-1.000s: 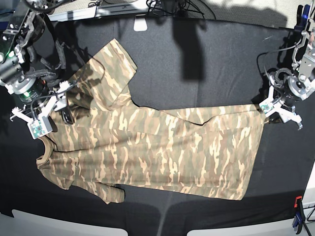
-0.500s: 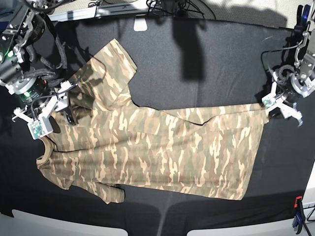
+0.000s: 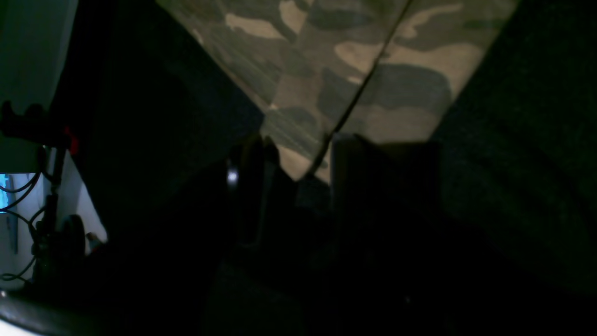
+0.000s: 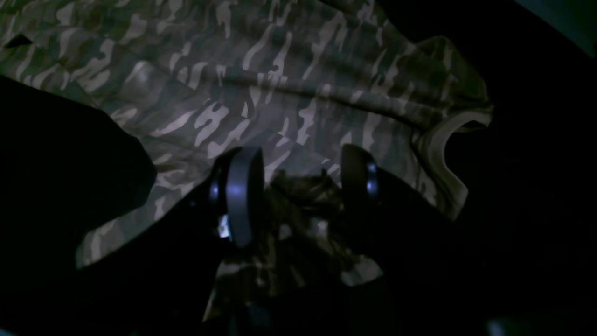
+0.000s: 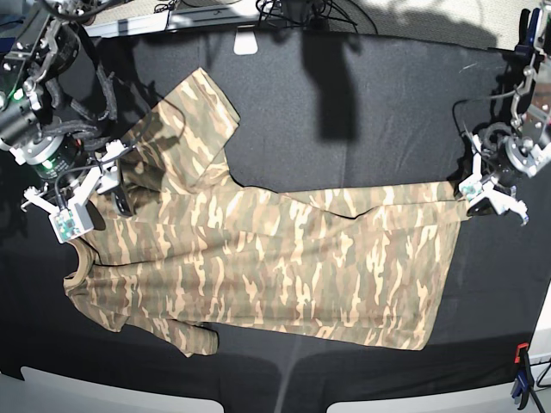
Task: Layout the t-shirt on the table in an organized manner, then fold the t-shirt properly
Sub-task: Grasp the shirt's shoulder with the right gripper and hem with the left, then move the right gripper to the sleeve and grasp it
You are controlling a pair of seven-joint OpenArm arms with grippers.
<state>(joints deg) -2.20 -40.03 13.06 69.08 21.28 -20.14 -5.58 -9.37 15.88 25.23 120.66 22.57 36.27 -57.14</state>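
Since a second ago, the left gripper has been lowered slightly toward the table, while the right gripper and the t-shirt have hardly moved. The t-shirt is spread lengthwise across the black table, its collar at the left and its hem at the right. One sleeve is stretched toward the far edge and the other is tucked at the near edge. In the left wrist view, the hem corner is seen between the two dark fingers of the left gripper, which stand apart; whether the cloth is actually pinched cannot be told in the dim picture. In the right wrist view, the right gripper is held with its fingers apart, a bunched fold of the t-shirt lying between them, the tan collar just to the right. Whether that fold is gripped cannot be told either.
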